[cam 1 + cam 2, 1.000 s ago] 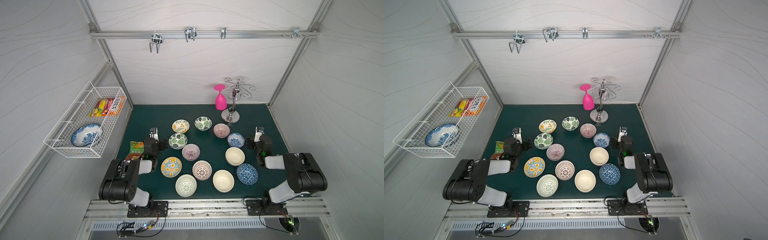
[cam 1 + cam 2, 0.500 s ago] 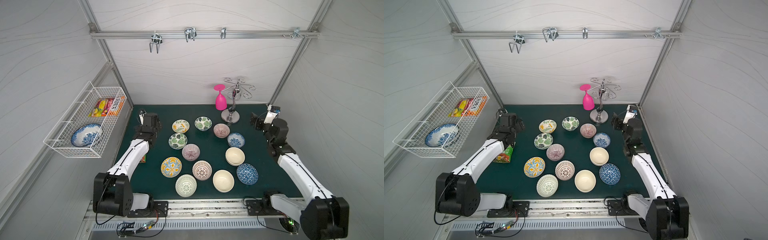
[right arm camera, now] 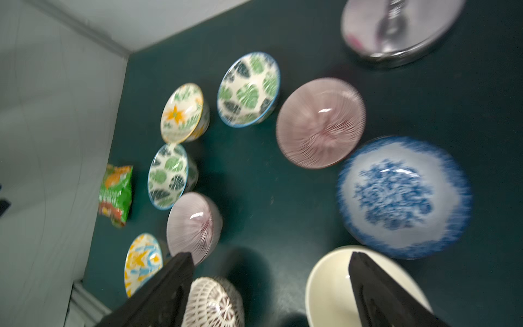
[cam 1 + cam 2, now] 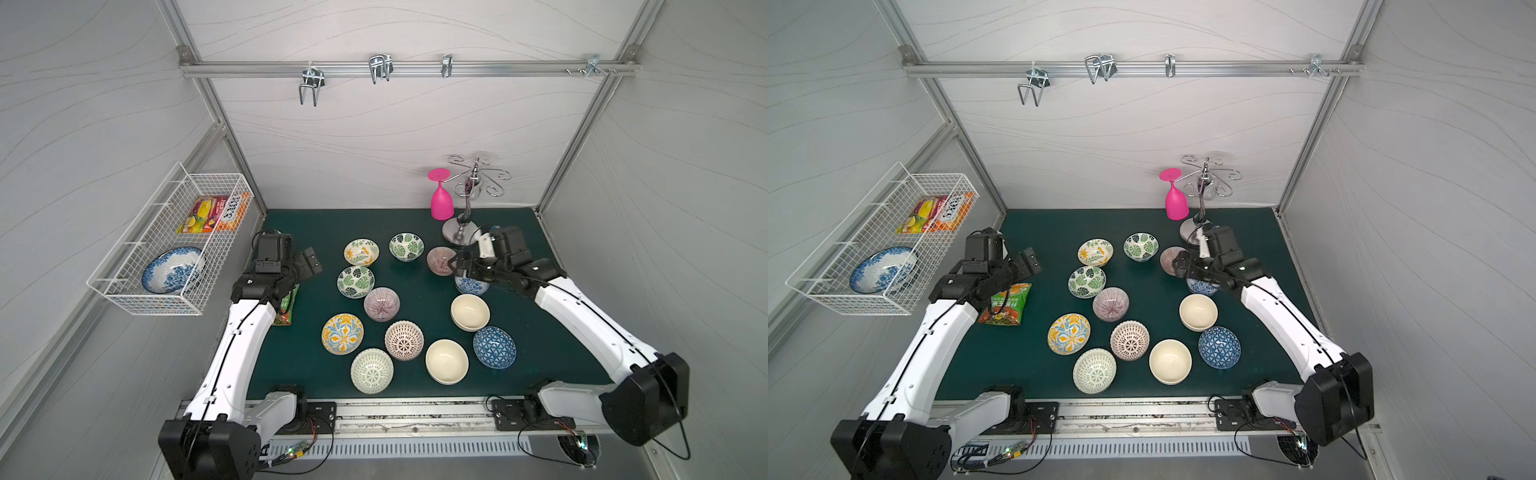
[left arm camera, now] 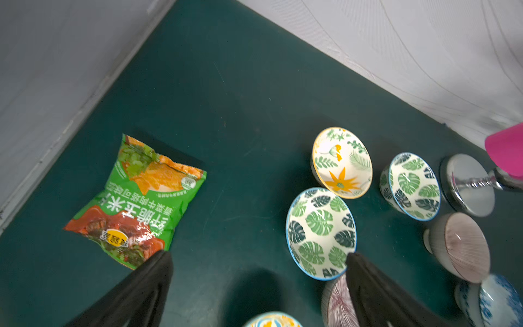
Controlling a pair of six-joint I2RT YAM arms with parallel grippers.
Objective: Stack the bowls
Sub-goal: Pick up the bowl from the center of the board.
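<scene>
The bowls (image 4: 381, 304) stand upright on the mat (image 4: 332, 224), spread out in front of the stand (image 4: 459, 237). We see no finished stack. One cream bowl (image 4: 470, 312) is perhaps double, but we cannot tell. Nearest to the stand is a pink bowl (image 4: 438, 261). Just in front of that is a blue bowl (image 4: 471, 286), half hidden in both top views.

A second ago both arms were folded low. Now both are stretched out over the mat. The bowls themselves have not moved. From this we judge that the work is only starting, with the reach for a first bowl.

The right claw (image 4: 459, 266) hangs over the place where the pink bowl and the blue bowl meet, close in front of the stand. Whether it touches either one, we cannot tell. Its jaws are apart, and nothing is between them. The left claw (image 4: 311, 262) is well apart from the stand, across the bowls, beside a leaf bowl (image 4: 355, 281) and near the bag (image 4: 1007, 305). Its jaws are also apart and hold nothing.
</scene>
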